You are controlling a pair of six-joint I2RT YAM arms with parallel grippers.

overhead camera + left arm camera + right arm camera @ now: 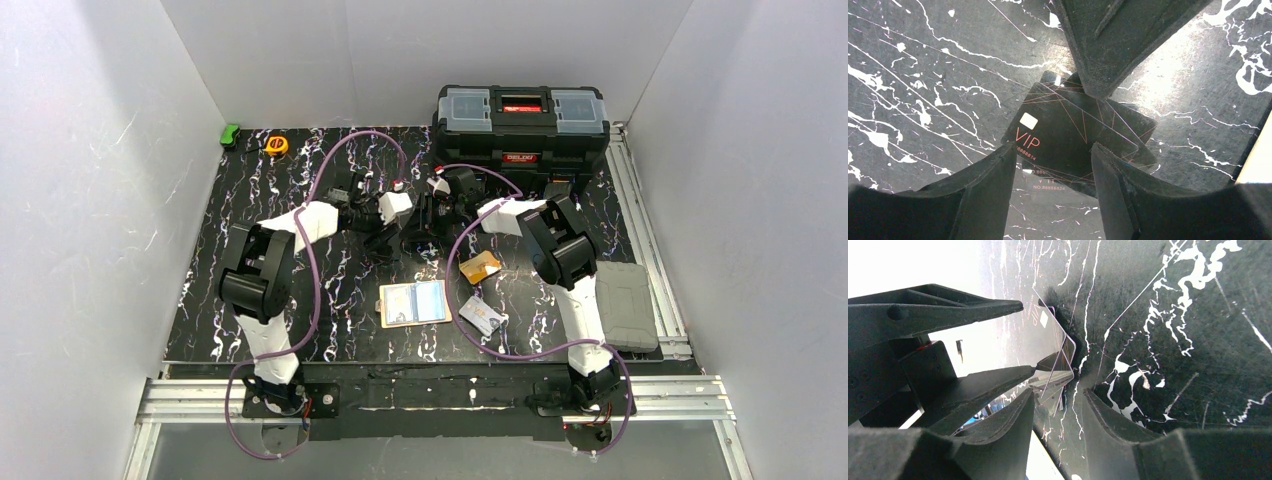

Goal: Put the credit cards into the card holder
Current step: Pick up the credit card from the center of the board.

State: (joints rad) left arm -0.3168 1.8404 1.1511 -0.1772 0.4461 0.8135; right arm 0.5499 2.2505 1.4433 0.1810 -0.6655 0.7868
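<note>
Black cards (1068, 130) printed with a red VIP lie overlapped on the marbled tabletop (923, 60). The left end effector (1053, 150) is spread, its fingers straddling the top card's near edge. The right end effector (1059, 392) meets the stack from the opposite side, fingers slightly apart. Nearer the arm bases the cream card holder (415, 303) lies open. To its right, an orange card (480, 266) and a silver-white card (483, 315) lie apart.
</note>
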